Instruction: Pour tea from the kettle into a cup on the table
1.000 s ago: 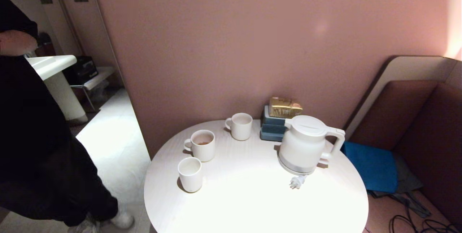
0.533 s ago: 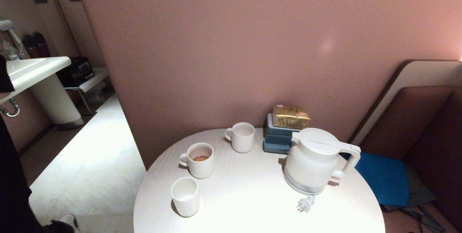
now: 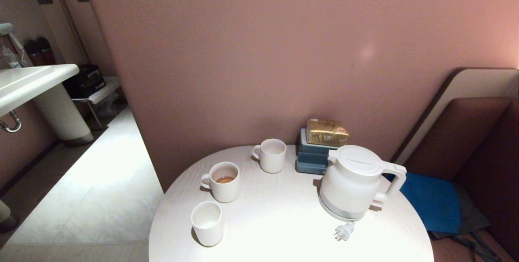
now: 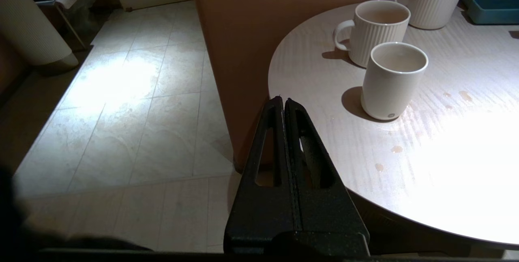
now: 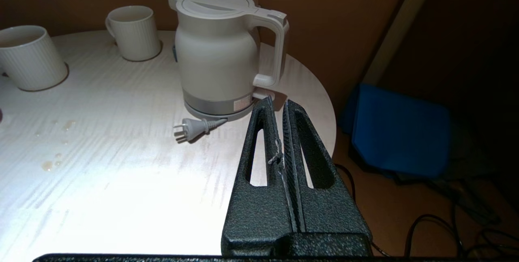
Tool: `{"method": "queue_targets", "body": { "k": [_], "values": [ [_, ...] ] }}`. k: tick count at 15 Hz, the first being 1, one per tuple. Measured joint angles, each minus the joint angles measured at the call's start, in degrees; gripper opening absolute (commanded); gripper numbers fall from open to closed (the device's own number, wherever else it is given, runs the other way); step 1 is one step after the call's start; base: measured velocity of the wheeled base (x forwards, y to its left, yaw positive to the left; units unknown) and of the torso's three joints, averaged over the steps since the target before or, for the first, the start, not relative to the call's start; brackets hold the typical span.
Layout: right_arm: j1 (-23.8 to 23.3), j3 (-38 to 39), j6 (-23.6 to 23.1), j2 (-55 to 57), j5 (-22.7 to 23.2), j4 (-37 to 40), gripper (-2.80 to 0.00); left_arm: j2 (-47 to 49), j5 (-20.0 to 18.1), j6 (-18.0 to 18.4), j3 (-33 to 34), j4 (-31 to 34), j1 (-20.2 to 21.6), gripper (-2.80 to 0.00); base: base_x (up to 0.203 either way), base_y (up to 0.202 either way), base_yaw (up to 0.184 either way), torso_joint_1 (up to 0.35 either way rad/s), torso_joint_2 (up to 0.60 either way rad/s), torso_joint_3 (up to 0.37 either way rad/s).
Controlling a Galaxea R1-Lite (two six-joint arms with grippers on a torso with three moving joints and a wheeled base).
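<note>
The white kettle stands on its base at the right of the round white table, handle pointing right. Three white cups stand at the left: a ribbed mug with a little reddish-brown tea in it, a smooth cup nearer me, and a ribbed mug at the back. My left gripper is shut and empty, hanging off the table's left edge, short of the smooth cup. My right gripper is shut and empty, just short of the kettle's handle. Neither arm shows in the head view.
Stacked blue boxes with a gold packet sit against the pink wall behind the kettle. The kettle's plug lies loose on the table. Small drops mark the tabletop. A blue cushion lies right; a sink stands left.
The head camera shifted early in the second, so the whole scene slid down a little. The person in black at the left has left the view. Both grippers stayed shut.
</note>
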Motion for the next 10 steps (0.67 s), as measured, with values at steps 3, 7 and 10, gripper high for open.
{"method": "queue_targets", "body": {
  "k": [3,7,10],
  "values": [
    [0.0,0.0,0.0,0.0,0.0,0.0,-2.8,0.0,0.0,-0.1,0.0,0.0,0.0,-2.8,0.0,0.0,0.0,0.0,0.0,0.0],
    [0.0,0.0,-0.1,0.0,-0.1,0.0,-2.8,0.0,0.0,-0.2,0.0,0.0,0.0,-2.8,0.0,0.0,0.0,0.0,0.0,0.0],
    [0.0,0.0,0.0,0.0,-0.1,0.0,-2.8,0.0,0.0,-0.2,0.0,0.0,0.0,-2.8,0.0,0.0,0.0,0.0,0.0,0.0]
  ]
}}
